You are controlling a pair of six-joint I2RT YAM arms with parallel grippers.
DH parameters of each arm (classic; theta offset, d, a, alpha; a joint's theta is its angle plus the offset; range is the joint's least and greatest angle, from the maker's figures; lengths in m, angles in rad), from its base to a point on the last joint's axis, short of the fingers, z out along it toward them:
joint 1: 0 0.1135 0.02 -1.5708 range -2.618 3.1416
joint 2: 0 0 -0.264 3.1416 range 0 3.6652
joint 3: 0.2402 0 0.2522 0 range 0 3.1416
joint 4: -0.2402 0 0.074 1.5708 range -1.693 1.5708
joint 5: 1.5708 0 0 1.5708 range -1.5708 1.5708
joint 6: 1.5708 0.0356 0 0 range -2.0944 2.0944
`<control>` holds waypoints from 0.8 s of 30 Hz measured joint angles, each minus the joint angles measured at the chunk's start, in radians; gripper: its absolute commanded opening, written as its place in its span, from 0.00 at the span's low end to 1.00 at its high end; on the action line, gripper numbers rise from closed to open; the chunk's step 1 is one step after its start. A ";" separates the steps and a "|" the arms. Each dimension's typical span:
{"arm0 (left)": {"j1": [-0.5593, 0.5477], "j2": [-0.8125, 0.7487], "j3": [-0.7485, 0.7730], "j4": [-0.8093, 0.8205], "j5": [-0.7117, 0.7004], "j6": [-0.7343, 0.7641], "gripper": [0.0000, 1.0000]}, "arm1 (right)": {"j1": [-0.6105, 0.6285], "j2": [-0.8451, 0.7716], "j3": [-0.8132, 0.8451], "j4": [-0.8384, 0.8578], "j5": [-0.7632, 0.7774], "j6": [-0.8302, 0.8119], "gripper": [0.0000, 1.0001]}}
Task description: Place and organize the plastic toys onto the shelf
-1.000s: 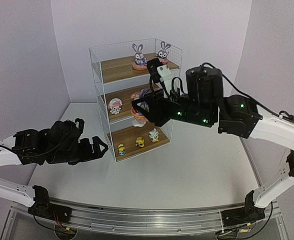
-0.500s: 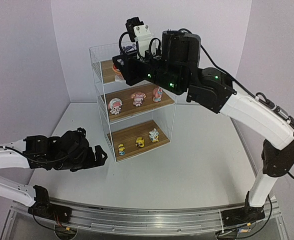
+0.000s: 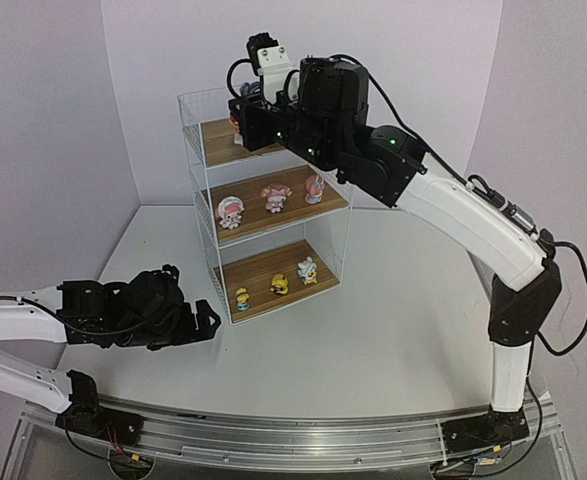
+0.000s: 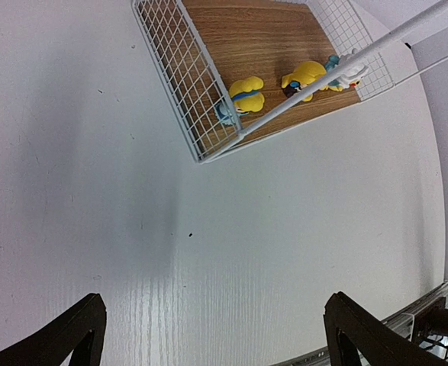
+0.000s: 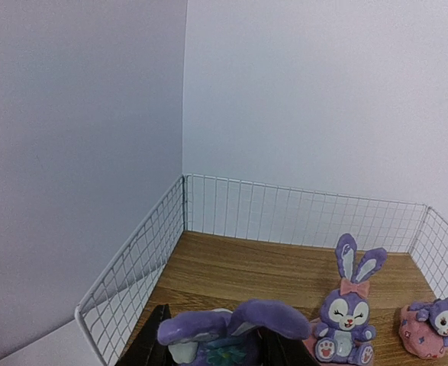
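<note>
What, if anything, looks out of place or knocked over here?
Nothing stands out. The middle board's pink-white toys and the bottom board's small toys stand upright in rows. One purple bunny is off the shelf only because the right gripper holds it over the top board.

shelf (image 3: 258,272): no readable text
toys (image 3: 231,212): no readable marks or numbers
arms (image 3: 453,215): no legible labels

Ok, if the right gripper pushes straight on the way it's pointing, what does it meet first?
With the held bunny leading, likely the shelf's wire back wall, passing over the bare top board, left of the sitting bunny. Depth is unclear.
</note>
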State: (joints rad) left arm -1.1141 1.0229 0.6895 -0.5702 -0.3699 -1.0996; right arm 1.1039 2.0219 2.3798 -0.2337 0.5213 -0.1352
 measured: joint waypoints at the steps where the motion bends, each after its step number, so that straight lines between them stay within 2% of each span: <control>1: 0.000 0.000 0.000 0.006 0.001 0.002 1.00 | -0.005 0.002 0.001 0.001 0.000 0.001 0.00; 11: 0.000 0.001 -0.009 0.041 0.003 0.017 1.00 | -0.033 0.055 0.036 0.004 -0.012 0.010 0.01; 24: 0.000 0.003 -0.031 0.058 0.021 0.028 1.00 | -0.044 0.074 0.055 0.011 -0.058 0.073 0.19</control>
State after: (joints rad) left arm -1.1141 1.0261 0.6582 -0.5125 -0.3487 -1.0721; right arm 1.0603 2.0956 2.4348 -0.2230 0.4632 -0.0624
